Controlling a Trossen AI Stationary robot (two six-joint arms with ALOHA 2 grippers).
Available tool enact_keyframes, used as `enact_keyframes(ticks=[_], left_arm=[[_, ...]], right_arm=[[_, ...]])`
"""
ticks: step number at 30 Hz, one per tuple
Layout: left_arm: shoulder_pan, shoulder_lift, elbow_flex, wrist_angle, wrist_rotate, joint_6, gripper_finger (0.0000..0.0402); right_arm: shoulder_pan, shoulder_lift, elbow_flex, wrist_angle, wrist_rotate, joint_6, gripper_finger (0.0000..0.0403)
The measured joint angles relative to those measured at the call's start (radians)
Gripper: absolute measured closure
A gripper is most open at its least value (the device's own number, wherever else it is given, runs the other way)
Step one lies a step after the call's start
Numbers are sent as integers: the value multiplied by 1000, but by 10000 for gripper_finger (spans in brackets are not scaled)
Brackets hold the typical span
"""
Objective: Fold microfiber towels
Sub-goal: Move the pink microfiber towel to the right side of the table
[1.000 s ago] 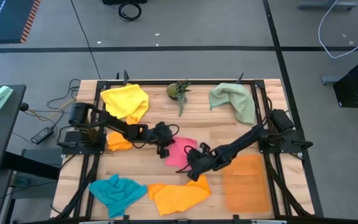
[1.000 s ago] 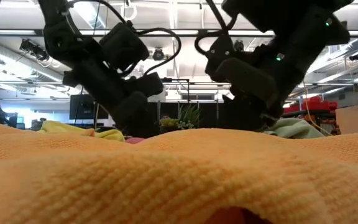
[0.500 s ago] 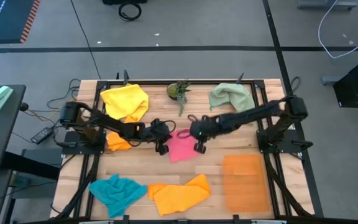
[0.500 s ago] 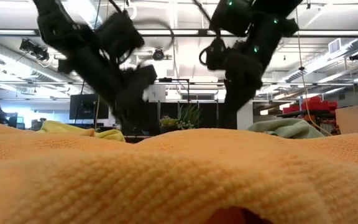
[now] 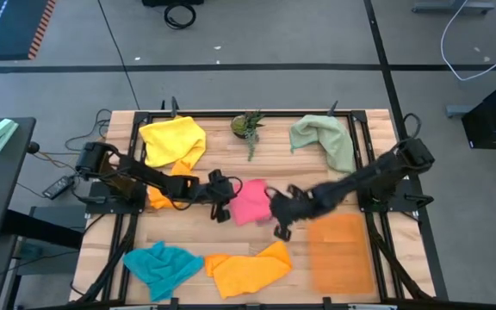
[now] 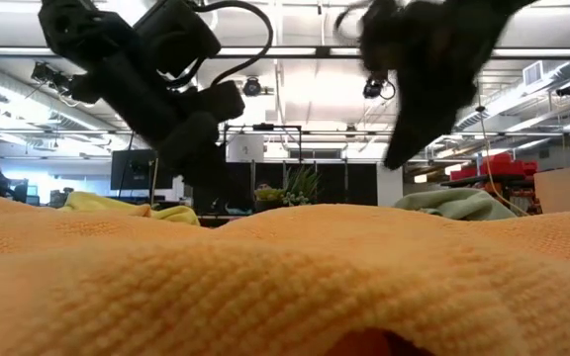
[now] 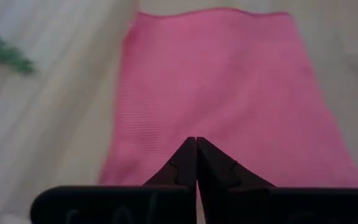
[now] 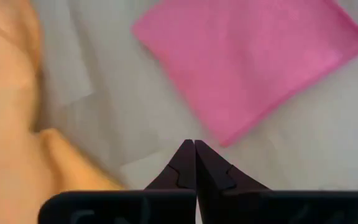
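A pink microfiber towel [image 5: 250,200] lies flat at the table's middle as a neat rectangle, also seen in the left wrist view [image 7: 229,93] and the right wrist view [image 8: 253,62]. My left gripper [image 5: 228,201] hovers shut at the towel's left edge, its shut tips [image 7: 196,149] over the cloth with nothing between them. My right gripper [image 5: 276,215] is shut just off the towel's near right corner, its tips [image 8: 194,152] over bare wood. An orange towel [image 5: 250,267] lies crumpled at the near edge, and it fills the front of the low view [image 6: 285,287].
A yellow towel [image 5: 175,140] lies at the far left, a pale green towel [image 5: 324,138] at the far right, a teal towel [image 5: 162,265] at the near left. Another orange towel [image 5: 162,196] lies under my left arm. An orange mat [image 5: 341,251] lies near right, a small plant [image 5: 248,127] at far middle.
The pink towel, rumpled a second ago, now lies folded into a flat rectangle. My right gripper swung from its near side toward the far edge across it, then came back toward the near right and rose clear. My left gripper has risen a little at the towel's left edge.
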Motion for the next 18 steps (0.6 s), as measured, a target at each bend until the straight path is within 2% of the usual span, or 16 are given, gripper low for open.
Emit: enact_keyframes(ticks=[3, 6, 9, 13, 18], left_arm=[[-22, 13, 0, -2, 29, 61, 396], [-40, 13, 0, 4, 60, 185, 394], [-58, 12, 0, 2, 61, 330, 371], [-71, 12, 0, -12, 53, 464, 332], [-37, 12, 1, -7, 17, 480, 316]], right_arm=[[57, 1, 0, 29, 56, 119, 402], [87, 9, 1, 82, 64, 53, 396], [97, 15, 1, 120, 121, 13, 388], [42, 62, 2, 169, 153, 12, 388], [-91, 174, 1, 329, 132, -16, 399]])
